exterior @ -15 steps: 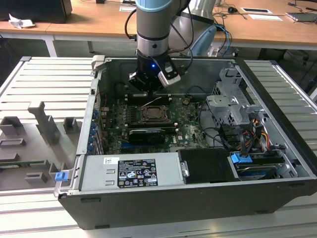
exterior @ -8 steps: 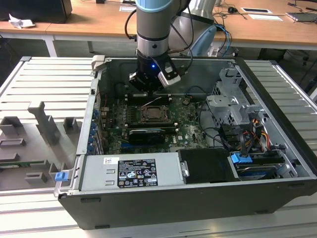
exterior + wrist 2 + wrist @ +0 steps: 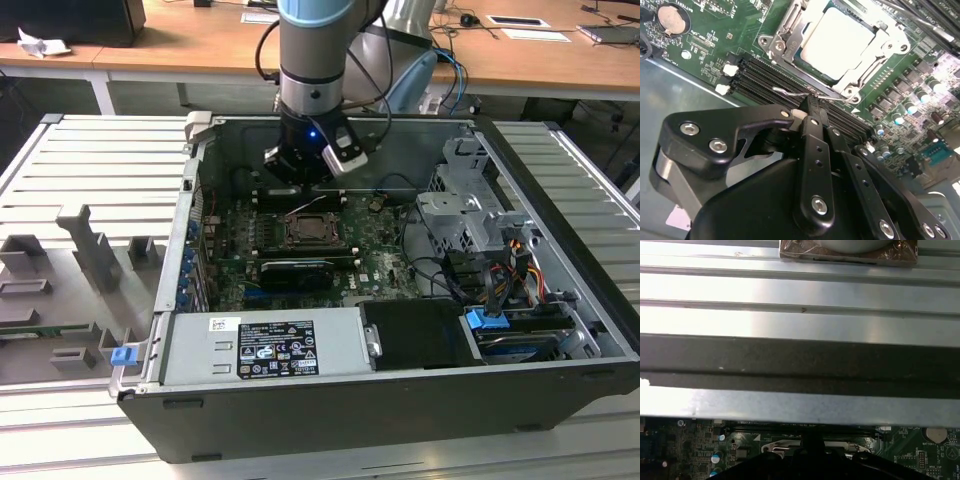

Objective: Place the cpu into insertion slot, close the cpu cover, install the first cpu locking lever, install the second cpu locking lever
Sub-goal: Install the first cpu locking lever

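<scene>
Hanging the tool (image 3: 809,104) low inside the open computer case (image 3: 560,200), just over the green circuit board (image 3: 705,45). Keeping its fingers drawn together, with nothing visibly gripped between them. In the exterior view, standing the tool (image 3: 305,178) just behind the insertion slot (image 3: 312,230), on the side toward the case's far wall.

Showing, in the second wrist view, the cpu (image 3: 837,42) lying flat in the slot, pale face up. Showing the cpu cover (image 3: 785,37) folded down around it, framing the chip through its window.

Turning on one thing, by the look of it: a thin wire locking lever (image 3: 785,91) lying directly ahead of the fingertips, between them and the cover's near edge. Running its long axis along that edge of the socket, crosswise to the line of the fingers. Appearing to sit just at the tip, touching or a hair short; not possible to say which. Passing over the black memory slots (image 3: 757,75), which lie parallel to it beneath the tool.

Judging the first two steps done and no lever in hand now.
</scene>
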Robot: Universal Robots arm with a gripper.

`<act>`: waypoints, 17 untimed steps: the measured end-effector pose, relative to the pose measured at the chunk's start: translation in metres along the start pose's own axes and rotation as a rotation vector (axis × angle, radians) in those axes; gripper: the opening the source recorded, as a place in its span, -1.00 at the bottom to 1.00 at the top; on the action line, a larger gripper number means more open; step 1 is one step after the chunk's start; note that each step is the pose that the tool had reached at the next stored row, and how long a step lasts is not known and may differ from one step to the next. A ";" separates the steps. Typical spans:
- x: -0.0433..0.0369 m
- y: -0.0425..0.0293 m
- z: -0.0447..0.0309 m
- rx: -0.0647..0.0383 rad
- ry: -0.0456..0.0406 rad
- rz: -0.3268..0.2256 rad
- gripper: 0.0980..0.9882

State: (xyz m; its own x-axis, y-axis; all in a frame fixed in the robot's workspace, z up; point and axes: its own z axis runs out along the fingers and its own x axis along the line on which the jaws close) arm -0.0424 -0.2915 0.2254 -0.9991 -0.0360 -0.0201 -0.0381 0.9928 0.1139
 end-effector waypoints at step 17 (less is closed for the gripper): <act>-0.0170 0.0000 0.0105 0.000 0.0001 0.000 -0.98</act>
State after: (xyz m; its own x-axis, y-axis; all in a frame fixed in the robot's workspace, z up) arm -0.0252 -0.2897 0.2152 -0.9991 -0.0360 -0.0200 -0.0381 0.9928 0.1136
